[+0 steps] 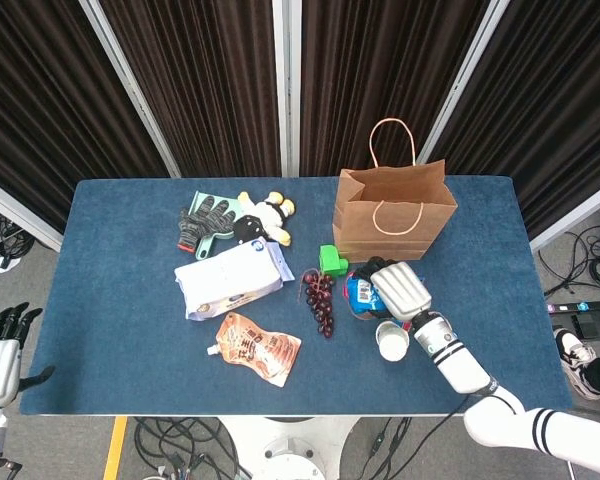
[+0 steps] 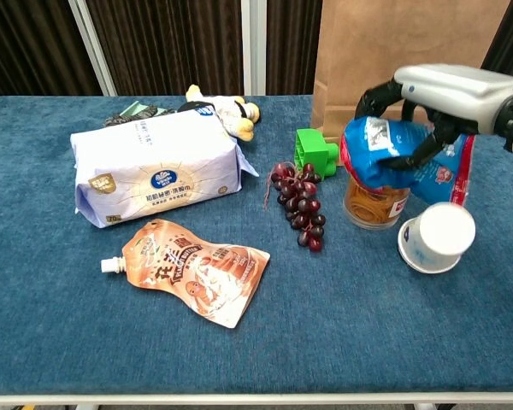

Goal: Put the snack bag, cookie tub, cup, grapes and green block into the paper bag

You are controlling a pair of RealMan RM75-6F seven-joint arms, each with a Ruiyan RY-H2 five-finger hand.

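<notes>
The brown paper bag (image 1: 392, 212) (image 2: 372, 38) stands upright at the back of the blue table. In front of it my right hand (image 1: 402, 288) (image 2: 440, 94) holds up the blue snack bag (image 1: 360, 292) (image 2: 385, 158), with its fingers curled around the bag's top. The snack bag hangs over the clear cookie tub (image 2: 374, 205). Beside the tub a white cup (image 1: 391, 341) (image 2: 436, 237) stands upside down. Dark grapes (image 1: 319, 297) (image 2: 299, 203) and the green block (image 1: 332, 260) (image 2: 315, 153) sit just left of the tub. My left hand (image 1: 0, 350) hangs off the table's left edge, holding nothing, fingers apart.
A white tissue pack (image 1: 228, 278) (image 2: 158, 166), an orange spouted pouch (image 1: 255, 347) (image 2: 192, 269), a pair of gloves (image 1: 205, 222) and a plush toy (image 1: 265, 217) (image 2: 222, 108) lie on the table's left half.
</notes>
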